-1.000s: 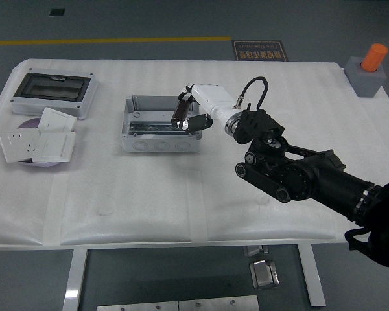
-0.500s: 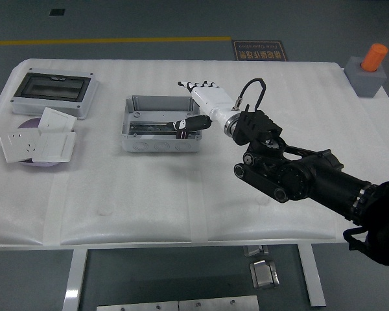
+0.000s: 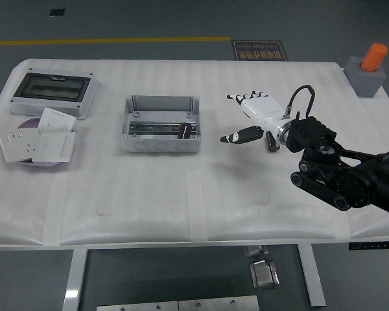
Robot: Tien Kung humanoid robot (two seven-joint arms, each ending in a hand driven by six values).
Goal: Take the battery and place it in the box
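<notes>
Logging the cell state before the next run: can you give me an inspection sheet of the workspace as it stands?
Surface: white padded table, near half bare.
Job's things: battery lies inside the open grey box, at its right end. A second dark battery lies on the table beside the right hand.
Clutter: enclosure with a dark window far left; white switch and socket plates stacked on a purple disc.
Grippers: right hand open, empty, right of the box. Left hand not in view.
Cables: black cable loop at the right wrist.
Surroundings: grey block with an orange cylinder at the far right corner; yellow floor line beyond the table.
</notes>
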